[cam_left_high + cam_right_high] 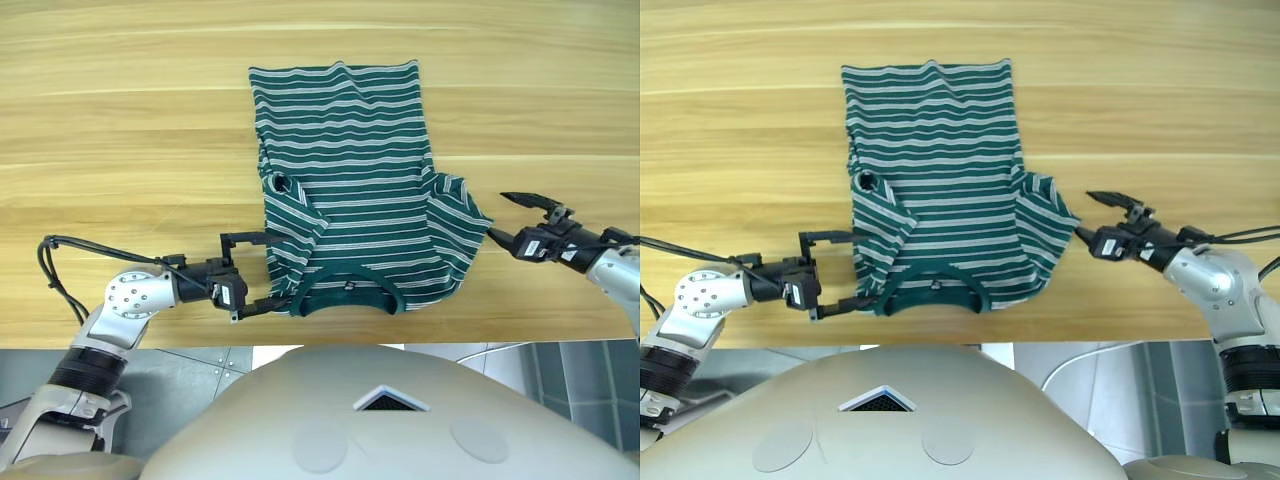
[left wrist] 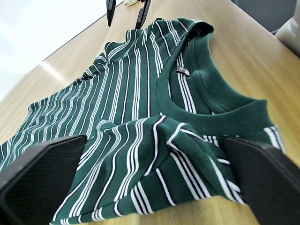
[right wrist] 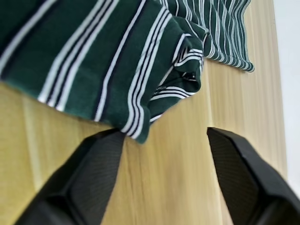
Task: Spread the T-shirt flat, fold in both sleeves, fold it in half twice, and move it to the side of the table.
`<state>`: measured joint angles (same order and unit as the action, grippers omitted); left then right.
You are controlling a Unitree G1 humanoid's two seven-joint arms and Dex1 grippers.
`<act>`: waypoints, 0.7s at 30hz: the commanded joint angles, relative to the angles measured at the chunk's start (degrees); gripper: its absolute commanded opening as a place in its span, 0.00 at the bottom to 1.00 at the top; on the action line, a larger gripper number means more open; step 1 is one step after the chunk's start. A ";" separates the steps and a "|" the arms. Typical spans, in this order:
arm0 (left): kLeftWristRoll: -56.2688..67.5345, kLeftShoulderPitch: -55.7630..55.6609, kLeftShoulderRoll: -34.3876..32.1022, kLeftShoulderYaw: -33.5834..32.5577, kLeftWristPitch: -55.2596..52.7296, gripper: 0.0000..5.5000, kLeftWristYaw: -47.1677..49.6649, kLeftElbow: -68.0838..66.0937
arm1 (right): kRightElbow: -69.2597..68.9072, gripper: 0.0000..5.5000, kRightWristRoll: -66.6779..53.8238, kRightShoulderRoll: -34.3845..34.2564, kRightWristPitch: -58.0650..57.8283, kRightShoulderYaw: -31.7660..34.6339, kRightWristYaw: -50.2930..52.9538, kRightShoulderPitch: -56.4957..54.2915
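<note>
A dark green T-shirt (image 1: 345, 170) with white stripes lies on the wooden table (image 1: 120, 120), collar (image 1: 345, 290) toward me and hem at the far side. Its left sleeve is folded in over the body. The right sleeve (image 1: 455, 205) lies bunched at the shirt's right side. My left gripper (image 1: 262, 270) is open, its fingers straddling the shirt's near left shoulder corner (image 2: 154, 154). My right gripper (image 1: 500, 215) is open just right of the right sleeve, with the sleeve's edge (image 3: 140, 93) close in front of its fingers (image 3: 79, 178).
The table's front edge (image 1: 200, 345) runs nearer to me than both grippers. Bare wood stretches to the left, right and far side of the shirt. Grey floor shows beyond the table's near right corner.
</note>
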<state>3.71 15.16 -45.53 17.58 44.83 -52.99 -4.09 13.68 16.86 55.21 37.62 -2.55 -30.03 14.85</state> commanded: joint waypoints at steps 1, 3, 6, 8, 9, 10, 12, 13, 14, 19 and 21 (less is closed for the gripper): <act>-0.35 -0.22 -0.01 0.20 0.09 0.98 -0.04 0.43 | 0.85 0.45 1.44 -0.47 -1.42 -2.39 -1.89 0.70; -0.39 -0.19 0.04 0.24 0.16 0.98 -0.02 0.43 | 0.84 0.38 1.27 -0.44 -1.55 -2.53 -1.88 0.51; -0.39 -0.19 0.10 0.33 0.25 0.98 -0.05 0.38 | 0.73 0.28 1.05 -0.39 -1.69 -2.64 -1.77 0.37; -0.42 -0.18 0.10 0.34 0.35 0.98 -0.04 0.32 | 0.61 0.23 0.95 -0.34 -1.74 -2.66 -1.54 0.38; -0.40 -0.16 0.07 0.31 0.42 0.98 -0.04 0.28 | 0.60 0.19 0.93 -0.36 -1.72 -2.69 -1.39 0.38; -0.39 -0.15 0.05 0.30 0.48 0.98 -0.05 0.26 | 0.54 0.15 0.91 -0.37 -1.54 -2.61 -1.12 0.38; -0.20 -0.06 -0.06 0.36 0.40 0.98 -0.21 0.37 | 0.12 0.09 0.18 -0.75 -1.14 -1.78 0.00 -0.13; -0.09 0.07 -0.10 0.36 0.40 0.98 -0.23 0.51 | -0.11 0.06 0.04 -0.80 -1.05 -1.59 0.27 -0.37; -0.03 0.17 -0.05 0.25 0.46 0.98 -0.08 0.64 | -0.24 0.01 0.01 -0.91 -0.80 -1.35 0.65 -0.50; 0.20 0.21 0.08 0.36 0.34 0.98 -0.17 1.04 | -1.42 0.00 -0.95 -1.45 -0.20 -0.39 1.42 -0.83; 0.33 0.16 0.06 0.48 0.17 0.98 -0.34 1.18 | -2.48 0.00 -2.06 -1.74 0.27 0.19 1.57 -0.83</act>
<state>3.89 15.66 -45.43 17.66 44.96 -53.00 -3.54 12.66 16.48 53.91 37.53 -3.58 -28.78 14.69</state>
